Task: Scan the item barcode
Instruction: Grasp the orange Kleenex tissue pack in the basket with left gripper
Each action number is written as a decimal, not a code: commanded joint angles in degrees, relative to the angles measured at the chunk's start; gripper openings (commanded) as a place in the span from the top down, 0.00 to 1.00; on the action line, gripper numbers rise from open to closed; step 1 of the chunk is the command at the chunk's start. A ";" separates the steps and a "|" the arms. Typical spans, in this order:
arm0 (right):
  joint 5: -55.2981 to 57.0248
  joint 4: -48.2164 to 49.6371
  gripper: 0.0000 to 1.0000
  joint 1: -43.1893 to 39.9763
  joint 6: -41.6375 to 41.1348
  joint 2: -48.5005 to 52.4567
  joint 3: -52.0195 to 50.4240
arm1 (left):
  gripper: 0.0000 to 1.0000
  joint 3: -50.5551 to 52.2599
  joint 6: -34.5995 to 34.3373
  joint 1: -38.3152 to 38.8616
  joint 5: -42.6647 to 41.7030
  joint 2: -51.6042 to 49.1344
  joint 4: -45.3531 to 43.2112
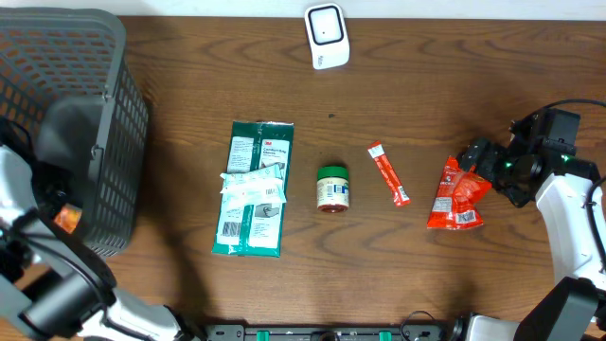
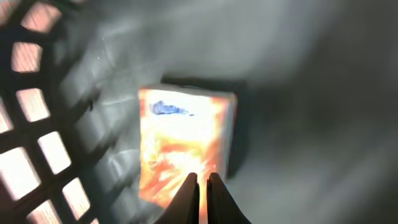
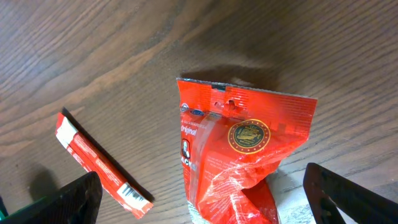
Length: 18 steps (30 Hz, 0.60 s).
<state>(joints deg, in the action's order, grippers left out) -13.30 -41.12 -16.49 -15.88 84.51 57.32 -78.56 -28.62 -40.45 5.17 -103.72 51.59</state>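
Inside the basket (image 2: 37,146) — left end effector (image 2: 203,185) closed tight at edge of orange box (image 2: 180,134).

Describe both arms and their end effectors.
The left arm and right arm have white shells, black joints. A black cable and green light mark the right wrist. The left end effector has slim dark tapered fingers; the right end effector, broad black ones.

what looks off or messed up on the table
The red snack bag at the right is crumpled and creased, and a wrinkled white flap sits crooked across the green pack.
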 commanded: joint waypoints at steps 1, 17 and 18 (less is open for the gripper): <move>-0.28 -0.04 0.01 -0.35 0.11 0.04 -0.02 | 0.77 -1.68 -0.59 -0.04 -1.53 4.07 -0.35; -0.28 -0.04 0.01 -0.35 0.11 0.04 -0.02 | 0.32 1.75 0.68 0.02 -1.55 0.20 -2.69; -0.26 -0.04 0.01 -0.35 0.11 0.04 -0.02 | 0.33 1.75 0.68 0.02 -1.57 -0.46 -2.69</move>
<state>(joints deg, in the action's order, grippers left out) -13.30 -41.10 -16.49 -15.88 84.51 57.32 -77.97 -28.49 -40.45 3.44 -101.89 49.01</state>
